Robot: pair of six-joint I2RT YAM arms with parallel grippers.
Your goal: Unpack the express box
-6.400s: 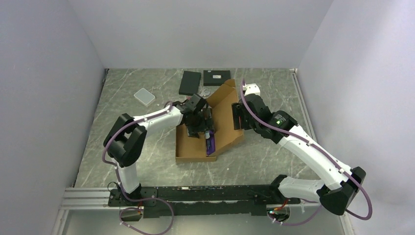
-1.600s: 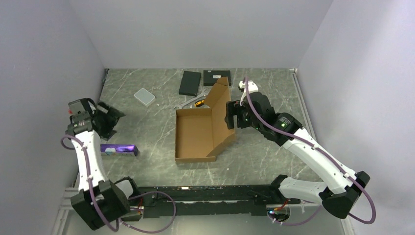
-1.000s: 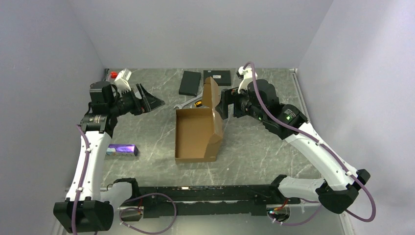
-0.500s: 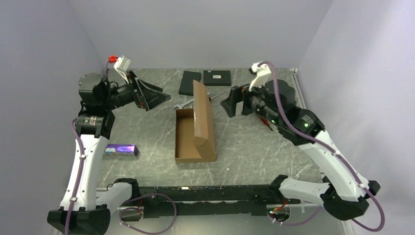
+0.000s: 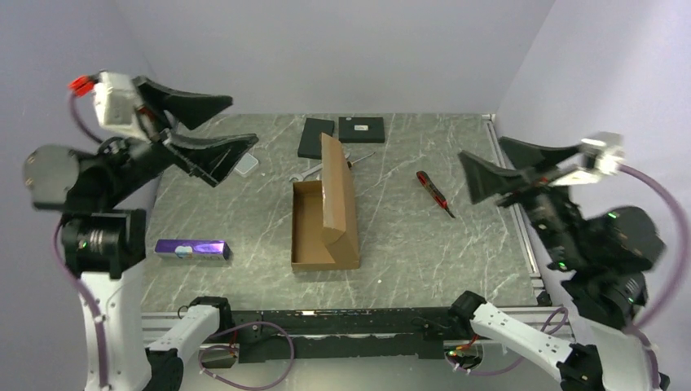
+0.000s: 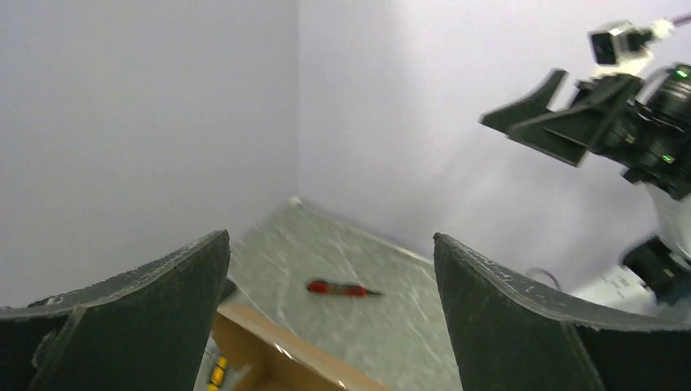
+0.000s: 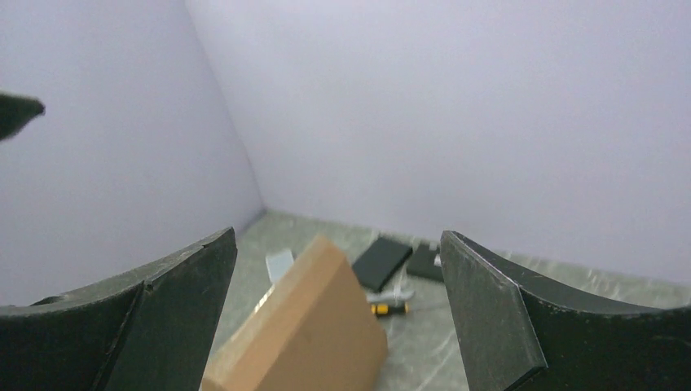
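Express box: one; the express box sits mid-table, its lid tilted up over the tray, half shut
Black boxes: two; a black box and a second black box, near each other beyond the express box
Purple packet: one; the purple packet lies flat, well apart to the box's left
Red cutter: one; the red cutter lies on the table right of the box
Left arm: the left arm is reared high by the left wall; the left gripper points across the table, fingers spread wide, nothing between them
Right arm: the right arm is reared high at the right side; the right gripper points left, fingers wide apart, empty
Change: half a second ago both grippers hung lower and nearer the box; both have lifted and drawn back to the sides, the lid standing as it did then
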